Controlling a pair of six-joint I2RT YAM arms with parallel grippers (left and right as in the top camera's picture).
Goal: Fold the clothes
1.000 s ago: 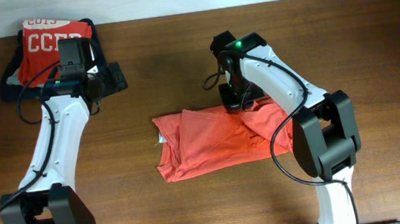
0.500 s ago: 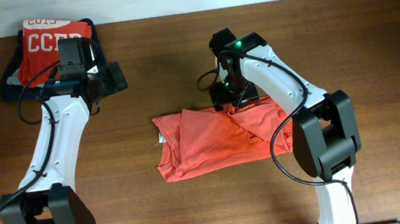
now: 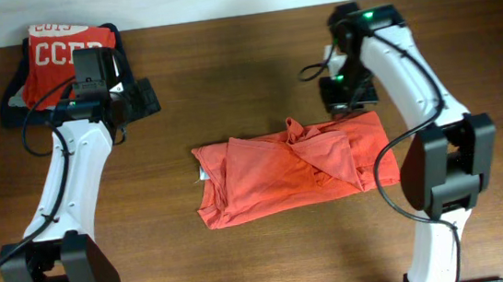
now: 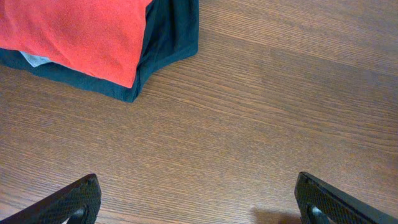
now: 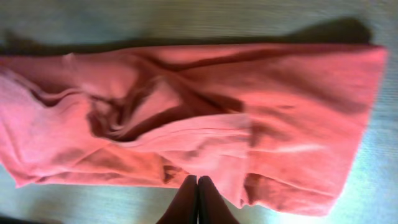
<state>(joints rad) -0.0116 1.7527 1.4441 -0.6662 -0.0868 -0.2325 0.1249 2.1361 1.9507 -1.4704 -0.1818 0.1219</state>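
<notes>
Now the orange-red cotton T-shirt [image 3: 282,170] lies spread wider, readier for folding.
On the tabletop [image 3: 227,78], still rumpled; right pincer [image 3: 347,95], shut and empty, withdrawn past its far edge; left pincer [image 4: 196,193] wide open.

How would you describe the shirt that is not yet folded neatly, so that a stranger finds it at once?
Look at the brown wooden table, in its middle. There lies an orange-red T-shirt, loose and wrinkled. The other red shirt, in the far left corner, is neatly folded, bears white letters and sits on a dark navy garment.
</notes>
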